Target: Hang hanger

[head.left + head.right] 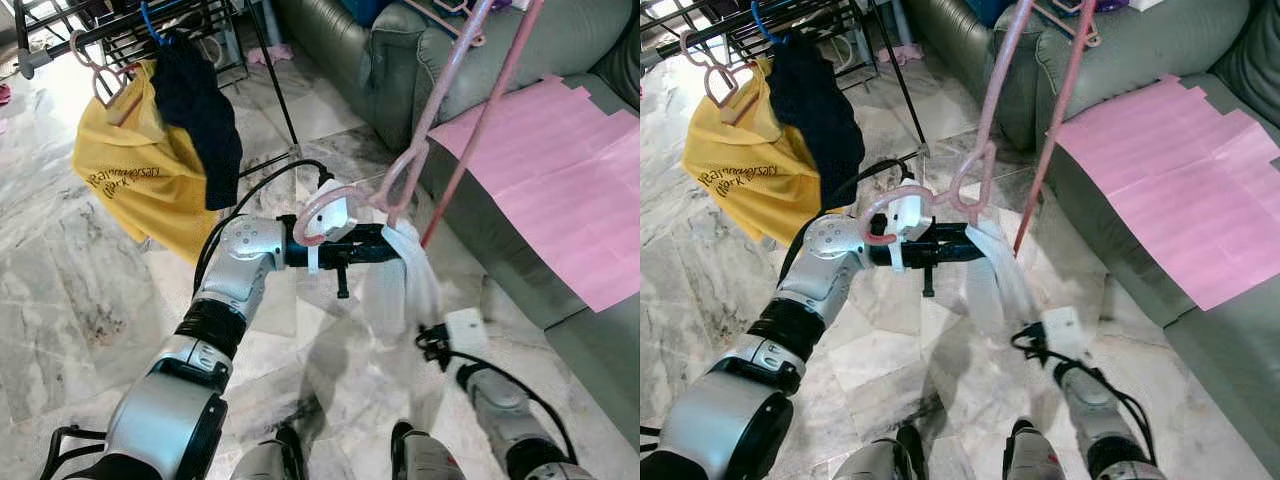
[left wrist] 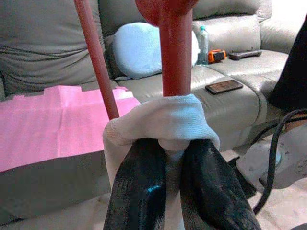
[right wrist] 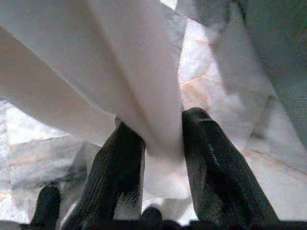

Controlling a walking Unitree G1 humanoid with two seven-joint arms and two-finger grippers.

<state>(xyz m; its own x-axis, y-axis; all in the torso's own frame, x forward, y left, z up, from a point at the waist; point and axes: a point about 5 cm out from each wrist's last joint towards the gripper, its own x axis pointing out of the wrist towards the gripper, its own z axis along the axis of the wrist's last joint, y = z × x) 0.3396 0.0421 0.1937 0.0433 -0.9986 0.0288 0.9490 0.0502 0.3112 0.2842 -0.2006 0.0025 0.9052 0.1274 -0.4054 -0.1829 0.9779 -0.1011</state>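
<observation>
Left fingers [image 2: 175, 191] pinch white cloth [image 2: 163, 122] on pink hanger [image 1: 440, 120].

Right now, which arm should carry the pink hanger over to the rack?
Probably left. The left hand grips the white cloth at the pink hanger and is nearer the rack; the right hand pinches only cloth.

Open marble floor [image 1: 70, 300] on the robot's left, plenty of room there. Right side is boxed in by the grey sofa [image 1: 400, 60] with a pink sheet [image 1: 560, 170] over its seat. Up ahead the drying rack [image 1: 120, 25] is crowded with a yellow shirt [image 1: 140, 185] and dark garment [image 1: 200, 110], its thin leg [image 1: 275, 85] slanting to the floor.
</observation>
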